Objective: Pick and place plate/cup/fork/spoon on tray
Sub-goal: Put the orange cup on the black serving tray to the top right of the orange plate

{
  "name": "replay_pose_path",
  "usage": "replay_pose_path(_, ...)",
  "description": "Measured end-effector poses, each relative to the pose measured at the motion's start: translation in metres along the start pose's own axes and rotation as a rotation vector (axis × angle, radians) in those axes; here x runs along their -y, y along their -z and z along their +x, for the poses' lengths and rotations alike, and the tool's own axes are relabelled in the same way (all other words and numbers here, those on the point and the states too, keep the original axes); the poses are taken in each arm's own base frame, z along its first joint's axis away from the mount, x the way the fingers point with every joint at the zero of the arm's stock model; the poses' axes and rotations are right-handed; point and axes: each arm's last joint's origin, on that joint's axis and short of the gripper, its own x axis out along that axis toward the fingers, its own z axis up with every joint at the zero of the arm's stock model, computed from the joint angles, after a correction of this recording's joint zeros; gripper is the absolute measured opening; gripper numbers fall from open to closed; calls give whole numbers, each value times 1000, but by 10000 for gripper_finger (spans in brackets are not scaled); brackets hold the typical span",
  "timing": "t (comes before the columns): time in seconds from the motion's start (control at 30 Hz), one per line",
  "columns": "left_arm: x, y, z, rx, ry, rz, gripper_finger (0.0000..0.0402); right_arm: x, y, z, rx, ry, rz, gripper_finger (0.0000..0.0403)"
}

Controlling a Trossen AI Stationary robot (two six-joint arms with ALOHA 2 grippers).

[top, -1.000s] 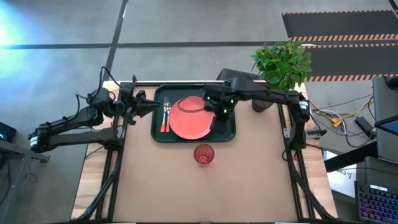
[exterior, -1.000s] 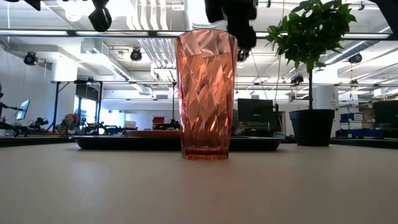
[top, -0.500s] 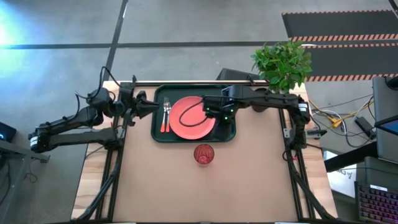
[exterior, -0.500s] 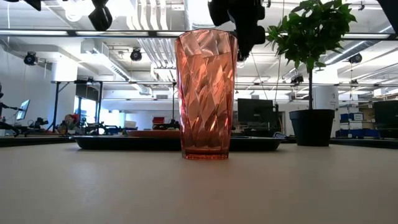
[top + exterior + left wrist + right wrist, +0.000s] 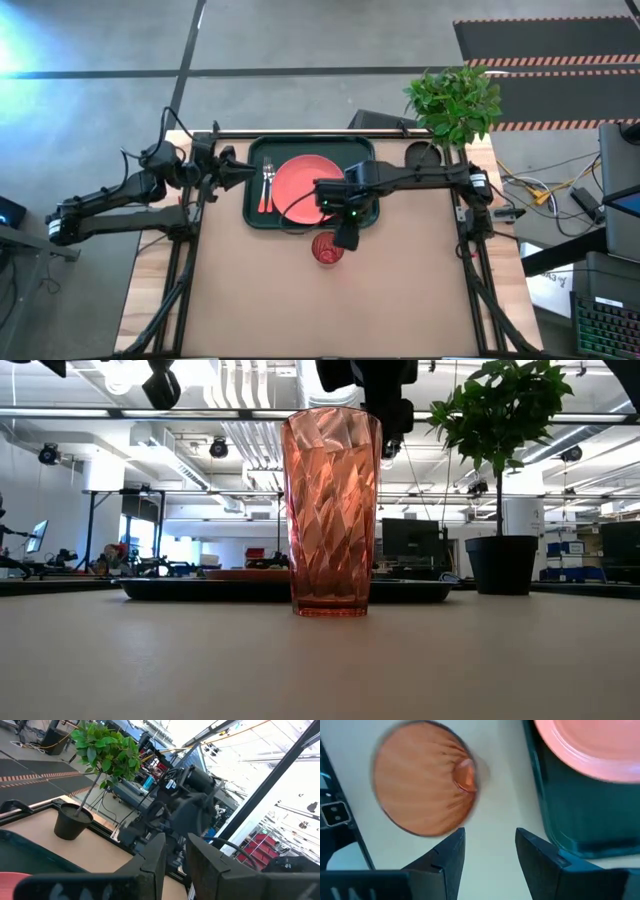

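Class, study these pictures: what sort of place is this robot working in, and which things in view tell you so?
Probably a large open robotics lab or workshop. Exposed ceiling ducts and hanging lights, benches with monitors behind the table, and hazard-striped floor markings all suggest it.

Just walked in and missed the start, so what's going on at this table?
The right gripper, fingers open, hangs over the table beside the translucent red ribbed cup, which stands outside the dark green rectangular tray. The round coral plate, fork and spoon already lie on it. The left gripper waits at the tray's left edge.
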Motion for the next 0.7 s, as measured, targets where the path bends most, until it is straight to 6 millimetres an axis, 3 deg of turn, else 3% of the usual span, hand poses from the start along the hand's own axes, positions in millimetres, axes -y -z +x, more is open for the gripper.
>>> replay_pose_path(0.47, 0, 0, 0, -8, 9, 0, 59, -8, -10, 10, 73, -49, -2, 164)
replay_pose_path(0.7, 0, 0, 0, -11, 11, 19, 59, -7, -16, 31, 25, -39, -13, 164)
